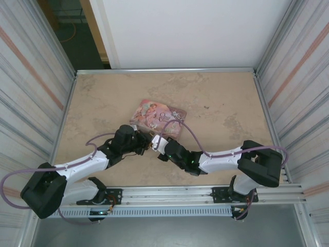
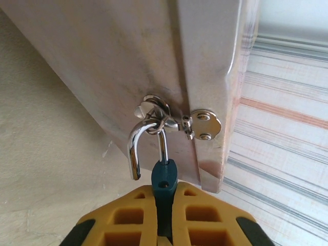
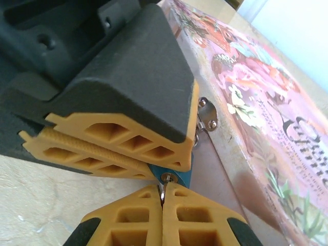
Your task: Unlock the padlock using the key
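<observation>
The bluish-grey padlock hangs by its silvery shackle from the hasp ring of the pink illustrated tin. One shackle leg stands free of the body, and its empty hole shows on top. My left gripper is shut on the padlock body. In the right wrist view, my right gripper is shut on the thin metal key, whose tip sits in the keyhole on the padlock's underside. The left fingers lie just above. From the top, both grippers meet at the tin's near edge, left and right.
The tin's bare metal side wall and its riveted hasp plate stand right behind the padlock. Metal rails edge the beige table, with striped walls on both sides. The arms' purple cables loop over the near table.
</observation>
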`<state>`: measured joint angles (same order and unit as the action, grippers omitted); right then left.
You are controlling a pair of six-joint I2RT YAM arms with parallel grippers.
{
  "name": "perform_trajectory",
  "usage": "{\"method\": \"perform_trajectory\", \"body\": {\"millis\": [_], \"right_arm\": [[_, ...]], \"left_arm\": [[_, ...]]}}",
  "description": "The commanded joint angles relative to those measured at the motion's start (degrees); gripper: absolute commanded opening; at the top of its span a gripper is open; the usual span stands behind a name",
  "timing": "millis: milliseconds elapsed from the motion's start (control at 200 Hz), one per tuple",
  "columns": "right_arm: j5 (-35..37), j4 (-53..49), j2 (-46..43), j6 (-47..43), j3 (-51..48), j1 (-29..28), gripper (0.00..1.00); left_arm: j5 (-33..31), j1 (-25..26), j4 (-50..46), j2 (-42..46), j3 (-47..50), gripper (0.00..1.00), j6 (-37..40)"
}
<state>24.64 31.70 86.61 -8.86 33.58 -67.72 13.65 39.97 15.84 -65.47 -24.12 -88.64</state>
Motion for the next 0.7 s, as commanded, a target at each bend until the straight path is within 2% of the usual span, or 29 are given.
{"method": "perform_trajectory", "body": {"millis": [0, 150, 321, 451, 581, 696], "right_arm": [[-2.1, 8.4, -2.7, 9.7, -1.5, 1.2, 0.00], [-5.0, 12.4, -3.6, 14.2, -5.5, 2.9, 0.00], [-7.1, 12.2, -3.5, 16.4, -7.4, 3.7, 0.00], [-5.9, 12.6, -3.0, 16.2, -9.3, 3.6, 0.00], [-4.0, 12.9, -3.0, 15.9, -10.6, 3.6, 0.00], [-3.7, 13.1, -3.1, 16.1, -11.5, 3.8, 0.00]], "left_arm": [[-0.4, 4.8, 5.5, 0.1, 2.4, 0.00, -2.8], [-2.8, 7.7, 6.9, -0.7, 3.7, 0.00, -4.0], [-3.1, 9.8, 9.6, -3.3, 3.6, 0.00, -4.7], [-2.9, 11.1, 13.4, -6.7, 3.5, 0.00, -5.5], [-2.8, 11.7, 13.0, -8.8, 2.3, 0.00, -4.9], [-2.7, 11.7, 12.6, -9.2, 1.9, 0.12, -4.5]]}}
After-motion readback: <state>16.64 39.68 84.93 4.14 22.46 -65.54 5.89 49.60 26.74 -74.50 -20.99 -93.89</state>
